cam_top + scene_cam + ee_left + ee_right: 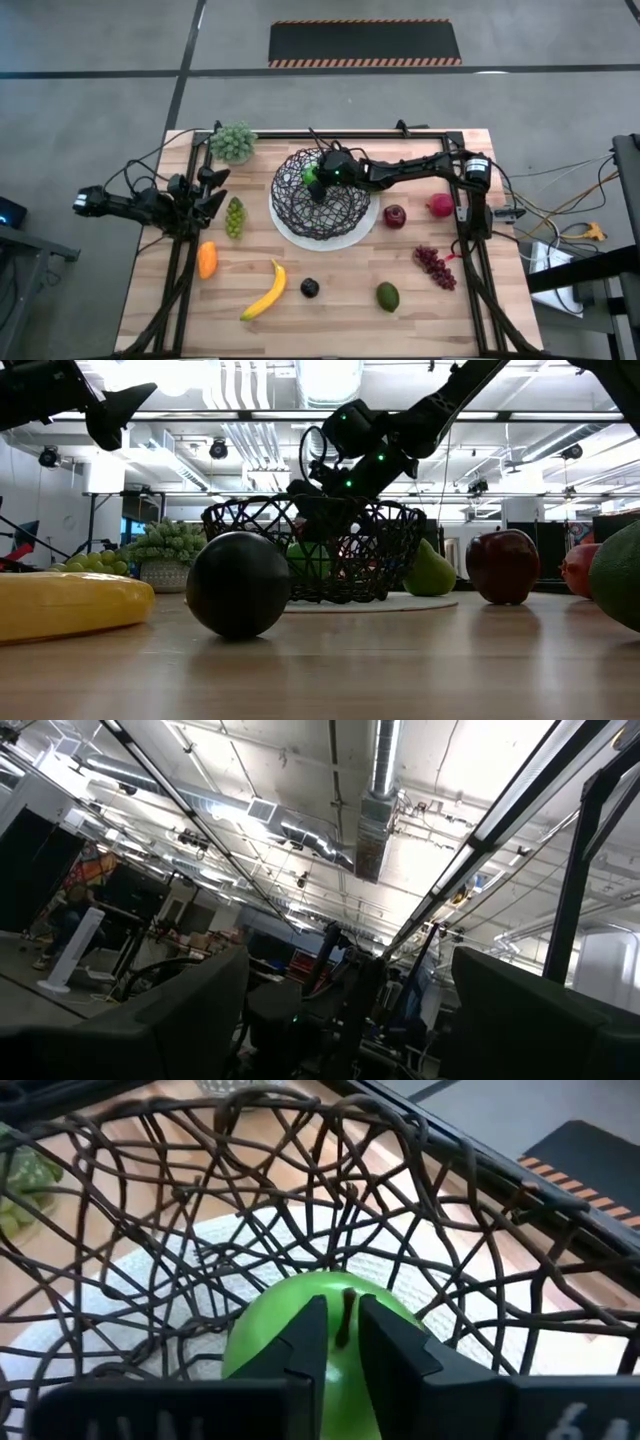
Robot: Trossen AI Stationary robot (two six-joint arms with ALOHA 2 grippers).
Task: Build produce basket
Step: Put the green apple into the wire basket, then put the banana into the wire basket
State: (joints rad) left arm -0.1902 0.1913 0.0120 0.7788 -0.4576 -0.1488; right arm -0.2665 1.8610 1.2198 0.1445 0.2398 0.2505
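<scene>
Your right hand (pixel 340 1342) is down inside the basket (pixel 320 196), its fingers (pixel 300 1342) barely parted around the stem of the green apple (pixel 335 1350); whether they pinch the stem or have just let go you cannot tell. That apple sits right under the hand on the basket floor, and the basket stands on the white plate (pixel 364 229) on the tabletop (pixel 330 315). Outward from the hand, on its own arm's side, lie the red apple (pixel 395 215) just past the plate and a second reddish fruit (pixel 440 206) beyond it, with the dark grapes (pixel 436 266) nearer the front edge. Toward the front from the hand lie the avocado (pixel 387 296), the plum (pixel 310 288) and the banana (pixel 265 292), all well apart from the basket. Across the basket from the hand you have green grapes (pixel 234 217) just beside the plate, an orange piece (pixel 207 259) farther forward, and the leafy cluster (pixel 232 141) at the back corner. Your left hand (pixel 213 190) waits over the tabletop's left edge, raised clear of the produce, fingers spread wide and holding nothing; the green grapes are the nearest thing to it.
</scene>
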